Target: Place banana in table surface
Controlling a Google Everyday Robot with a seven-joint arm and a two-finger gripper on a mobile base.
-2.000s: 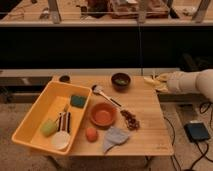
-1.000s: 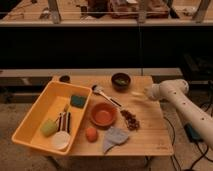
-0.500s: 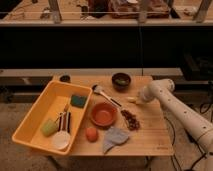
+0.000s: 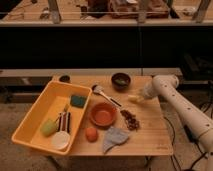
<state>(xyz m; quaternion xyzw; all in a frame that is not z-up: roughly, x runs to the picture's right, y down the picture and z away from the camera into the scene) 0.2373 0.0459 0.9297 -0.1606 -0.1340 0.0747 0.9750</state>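
Gripper (image 4: 141,97) releases banana (image 4: 134,98) lengthwise left-right on table surface (image 4: 150,125).

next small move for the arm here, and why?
Probably lift and back away, as the banana is on the bare wood. The gripper is at the table surface's right side with its fingers open, just above or at the wood, right of the spoon and below the dark bowl.
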